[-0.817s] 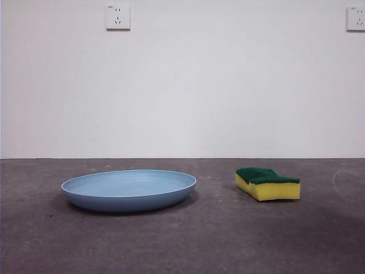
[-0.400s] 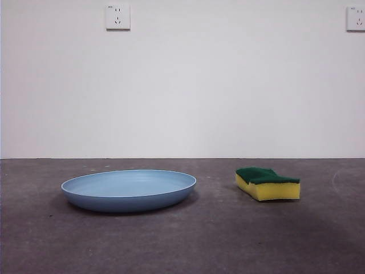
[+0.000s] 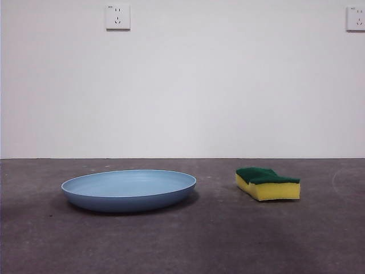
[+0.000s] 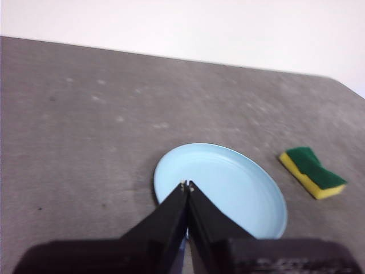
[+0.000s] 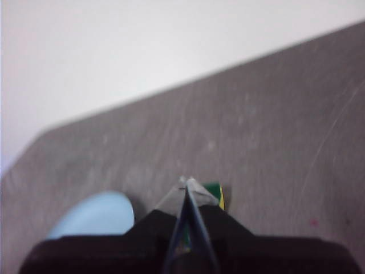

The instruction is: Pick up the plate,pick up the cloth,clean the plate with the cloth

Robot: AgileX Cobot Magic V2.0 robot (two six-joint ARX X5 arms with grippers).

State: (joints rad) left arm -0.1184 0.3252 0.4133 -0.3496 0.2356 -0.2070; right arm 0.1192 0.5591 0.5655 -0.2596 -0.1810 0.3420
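Low front camera faces the wall; both raised wrist cameras, one apparently blurred, share the plate (image 3: 129, 190) below.

Blue plate (image 3: 129, 190) flat; cloth (image 3: 267, 183) beside, apparently apart.

No readable text, numbers or brands anywhere I look | left wall socket (image 3: 118, 17): a tiny dark mark at its top corner, too small for me to read | right wall socket (image 3: 356, 18): the same kind of mark, also illegible | plate (image 3: 129, 190) and sponge (image 3: 267, 183): no labels.
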